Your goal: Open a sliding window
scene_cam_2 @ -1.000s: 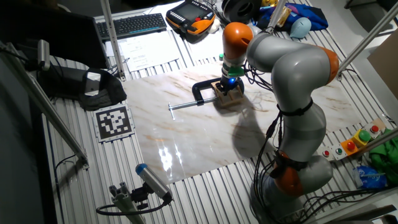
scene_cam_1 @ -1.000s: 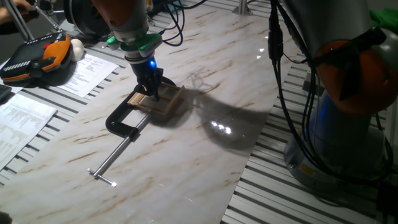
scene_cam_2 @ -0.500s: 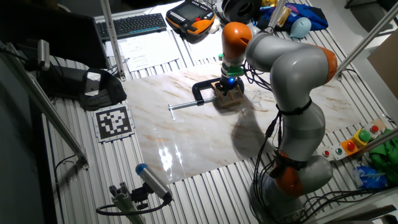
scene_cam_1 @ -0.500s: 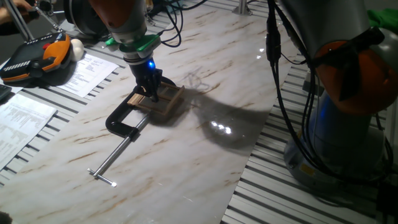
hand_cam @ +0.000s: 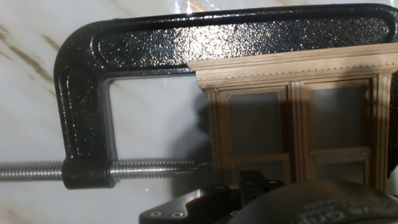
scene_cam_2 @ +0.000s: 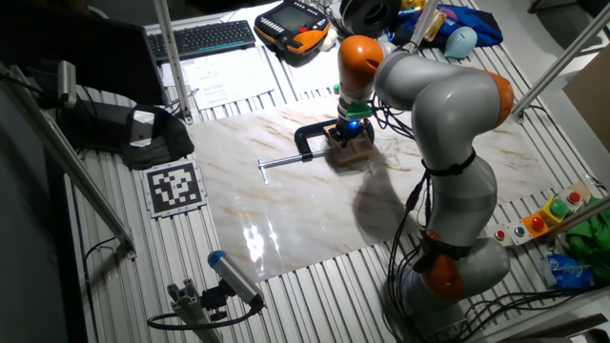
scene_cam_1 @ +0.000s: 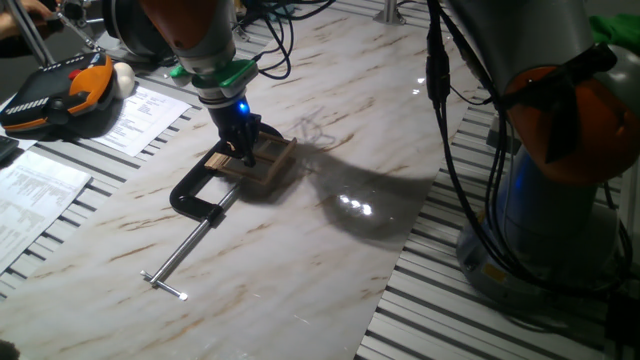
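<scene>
Marbled and glossy, the tabletop (scene_cam_1: 330,250) carries our whole job toward its far edge, with papers and an orange pendant (scene_cam_1: 62,92) off its left side; over the last second almost nothing on it has shifted, and we read that as the main news. Going left to right in the fixed view with the arm on the right: the steel screw rod (scene_cam_1: 190,245) lies slanting toward the near-left corner; the black C-clamp (scene_cam_1: 205,192) sits where it sat before; the sliding window (scene_cam_1: 262,163) lies flat in the clamp's mouth, just as it did; our claw (scene_cam_1: 243,152) stands upright on the window, its wrist having crept only a touch to the left.

From the other fixed view the claw (scene_cam_2: 351,129) is down on the window (scene_cam_2: 351,146) beside the clamp (scene_cam_2: 313,139), near the far edge; no slide shows there either.

In the hand view the clamp (hand_cam: 87,106) fills the left, its threaded screw (hand_cam: 134,168) meeting the window's side; the window (hand_cam: 298,118) lies to the right, panes and bars plain; the claw's dark body hides the lower part, and though the fingers are shut, we cannot tell whether they are pinching anything.

Our judgement: we are seated on the sash and only starting to press; the opening itself is not yet visible; if the tips skate on the wood, the sash will not travel.
</scene>
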Robot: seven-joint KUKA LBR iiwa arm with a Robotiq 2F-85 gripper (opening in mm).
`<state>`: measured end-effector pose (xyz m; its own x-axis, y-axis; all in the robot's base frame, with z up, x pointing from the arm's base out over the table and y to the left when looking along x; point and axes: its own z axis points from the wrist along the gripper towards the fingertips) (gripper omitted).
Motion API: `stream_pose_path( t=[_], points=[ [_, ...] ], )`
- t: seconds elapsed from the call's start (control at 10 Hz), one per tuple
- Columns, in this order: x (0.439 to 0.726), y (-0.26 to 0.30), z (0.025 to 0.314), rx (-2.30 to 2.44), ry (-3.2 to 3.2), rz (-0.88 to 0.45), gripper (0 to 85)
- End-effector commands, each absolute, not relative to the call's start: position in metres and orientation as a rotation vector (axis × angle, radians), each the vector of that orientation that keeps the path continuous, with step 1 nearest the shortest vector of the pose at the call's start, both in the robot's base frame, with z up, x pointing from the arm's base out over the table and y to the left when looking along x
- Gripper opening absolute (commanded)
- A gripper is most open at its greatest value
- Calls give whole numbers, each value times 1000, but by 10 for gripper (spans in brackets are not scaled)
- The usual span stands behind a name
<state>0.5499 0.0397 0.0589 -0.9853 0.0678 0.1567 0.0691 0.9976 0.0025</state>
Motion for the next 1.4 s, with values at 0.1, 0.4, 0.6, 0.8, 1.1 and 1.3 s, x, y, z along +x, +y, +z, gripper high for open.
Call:
stream_pose_path(
  t=[0.1,0.4,0.6,0.8,1.1,1.3],
  points=[
    [550,40,56,-103,-2982,-12,0],
    [550,40,54,-100,-2977,-12,0],
    [551,41,54,-100,-2976,-12,0],
    [551,41,53,-100,-2973,-9,0],
    [551,41,51,-100,-2973,-7,0],
    [551,41,51,-101,-2973,-5,0]
  ],
)
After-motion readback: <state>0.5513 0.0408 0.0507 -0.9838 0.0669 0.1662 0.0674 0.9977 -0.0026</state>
